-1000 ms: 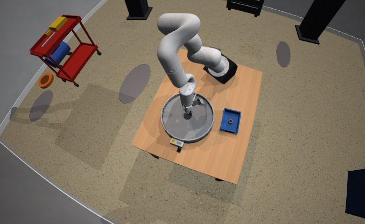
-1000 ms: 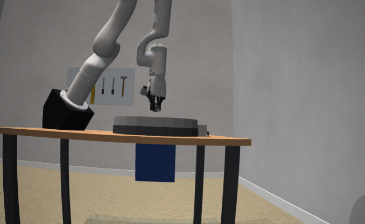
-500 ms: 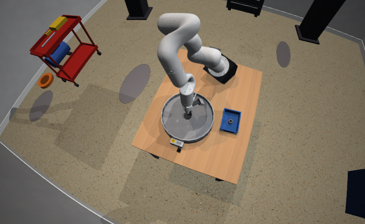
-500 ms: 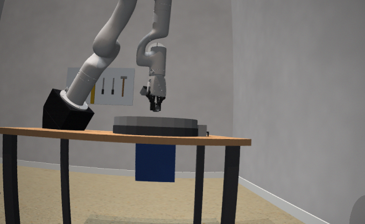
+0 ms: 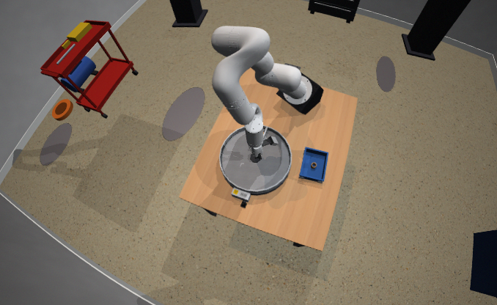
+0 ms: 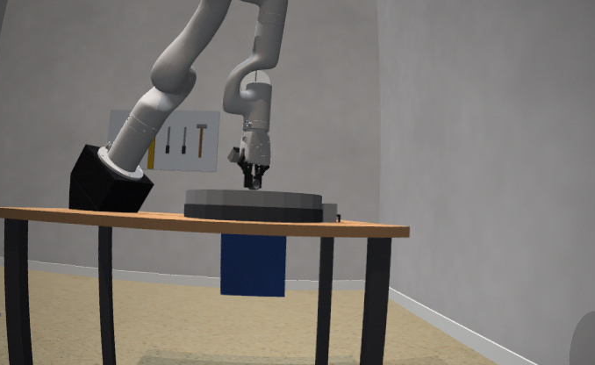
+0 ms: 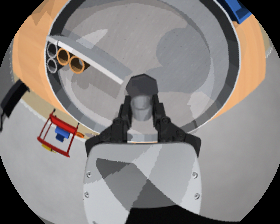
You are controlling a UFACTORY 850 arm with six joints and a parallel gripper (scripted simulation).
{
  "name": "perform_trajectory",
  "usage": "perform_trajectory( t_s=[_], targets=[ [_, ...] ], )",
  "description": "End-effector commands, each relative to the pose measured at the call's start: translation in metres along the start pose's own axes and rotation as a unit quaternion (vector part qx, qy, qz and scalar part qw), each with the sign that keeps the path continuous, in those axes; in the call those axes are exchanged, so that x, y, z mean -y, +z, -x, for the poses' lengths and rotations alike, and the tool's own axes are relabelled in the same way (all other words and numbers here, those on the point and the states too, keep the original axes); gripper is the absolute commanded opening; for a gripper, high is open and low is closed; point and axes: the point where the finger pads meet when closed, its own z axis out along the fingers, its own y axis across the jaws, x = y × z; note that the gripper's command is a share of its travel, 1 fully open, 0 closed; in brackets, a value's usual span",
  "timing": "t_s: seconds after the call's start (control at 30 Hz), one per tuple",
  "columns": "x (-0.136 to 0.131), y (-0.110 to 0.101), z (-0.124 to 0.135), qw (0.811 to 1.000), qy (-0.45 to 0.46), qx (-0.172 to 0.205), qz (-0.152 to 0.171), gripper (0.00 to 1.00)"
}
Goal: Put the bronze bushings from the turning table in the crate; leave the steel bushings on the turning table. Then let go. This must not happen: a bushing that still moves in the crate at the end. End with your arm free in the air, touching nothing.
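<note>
My gripper is shut on a grey, steel-looking bushing, held over the middle of the turning table. In the wrist view, two bronze bushings stand on the turning table beside a straight bar, with two steel bushings next to them by the rim. The blue crate is to the right of the turning table in the top view, with one bronze bushing inside.
The grey bar reaches inward from the turning table's rim. A dark hub is at its centre, just beyond the fingertips in the wrist view. A control box sits at its front edge. A red cart stands off the table.
</note>
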Motion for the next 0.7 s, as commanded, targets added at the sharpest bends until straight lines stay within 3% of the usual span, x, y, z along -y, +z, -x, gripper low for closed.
perform_trajectory(
  t_s=[0.0, 0.67],
  targets=[
    [-0.0003, 0.0058, 0.0006, 1.0, 0.001, 0.005, 0.006, 0.0],
    [-0.0003, 0.0131, 0.0007, 1.0, 0.001, 0.005, 0.006, 0.0]
  ],
)
